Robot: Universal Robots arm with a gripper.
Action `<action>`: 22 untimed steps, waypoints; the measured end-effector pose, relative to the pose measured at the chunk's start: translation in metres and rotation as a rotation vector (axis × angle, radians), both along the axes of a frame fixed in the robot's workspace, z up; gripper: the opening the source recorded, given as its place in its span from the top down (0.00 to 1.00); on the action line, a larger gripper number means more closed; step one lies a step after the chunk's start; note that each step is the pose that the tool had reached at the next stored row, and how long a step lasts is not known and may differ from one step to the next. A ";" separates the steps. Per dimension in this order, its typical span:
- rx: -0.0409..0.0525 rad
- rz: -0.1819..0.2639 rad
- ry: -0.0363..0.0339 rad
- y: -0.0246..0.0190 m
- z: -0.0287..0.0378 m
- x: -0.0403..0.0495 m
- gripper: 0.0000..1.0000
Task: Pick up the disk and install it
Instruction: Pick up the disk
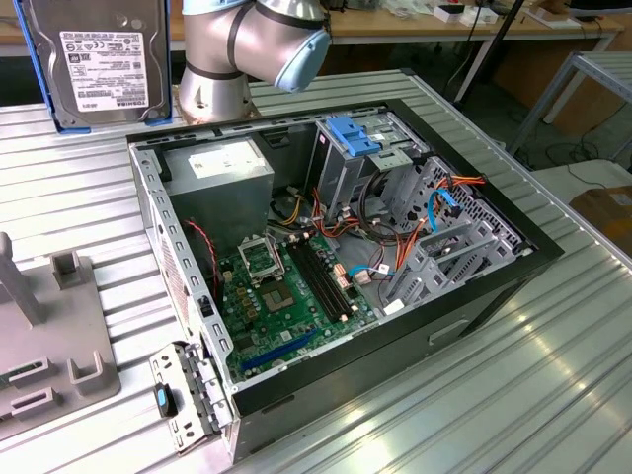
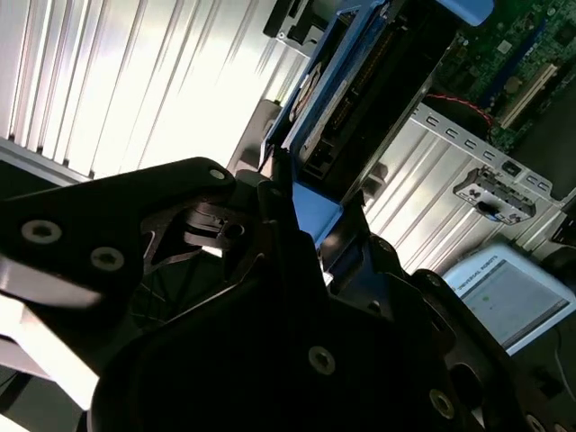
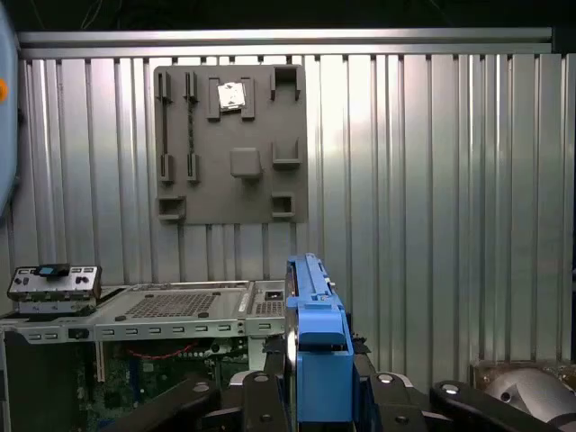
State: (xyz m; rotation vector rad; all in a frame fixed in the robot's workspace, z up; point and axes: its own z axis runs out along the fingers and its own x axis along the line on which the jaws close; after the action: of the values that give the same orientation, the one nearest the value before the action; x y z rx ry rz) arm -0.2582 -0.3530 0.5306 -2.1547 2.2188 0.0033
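Main worry here: the disk (image 1: 94,59) is only pinched by its blue rail frame, and plastic like that looks slick and a bit springy. If it tilts or creeps in the grip, I reckon it meets the cage (image 1: 353,138) crooked and jams at the mouth instead of sliding in. The cage is also crowded by a tangle of cables (image 1: 395,232) just beside it, so a sloppy approach could snag a wire or clip the rim of the case (image 1: 494,267). A drop from up there onto the ribbed table (image 1: 553,395) wouldn't do the drive any good either.

The gripper (image 3: 317,396) is clamped on the disk. In the first wrist view the drive stands edge-on with a black finger (image 3: 255,396) pressed up on each side of the blue frame. The second wrist view shows the same pinch at one end of the disk (image 2: 346,85). The jaws are open only as far as the drive's thickness. In the exterior view the disk hangs off the table at the exterior view's upper left, well apart from the cage.
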 end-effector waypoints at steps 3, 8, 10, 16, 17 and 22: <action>0.0000 0.000 0.0000 0.0000 0.0000 0.0039 0.63; 0.0000 0.000 0.0001 0.0000 0.0000 0.0130 0.63; 0.0000 0.000 0.0000 0.0000 0.0000 0.0171 0.63; -0.0001 0.000 0.0000 0.0000 0.0000 0.0233 0.63; 0.0000 0.000 0.0000 0.0000 0.0000 0.0239 0.63; 0.0000 0.000 0.0000 0.0000 0.0000 0.0323 0.63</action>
State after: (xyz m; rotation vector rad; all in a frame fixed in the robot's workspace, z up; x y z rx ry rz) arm -0.2259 -0.3529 0.5306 -2.1547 2.2188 0.0033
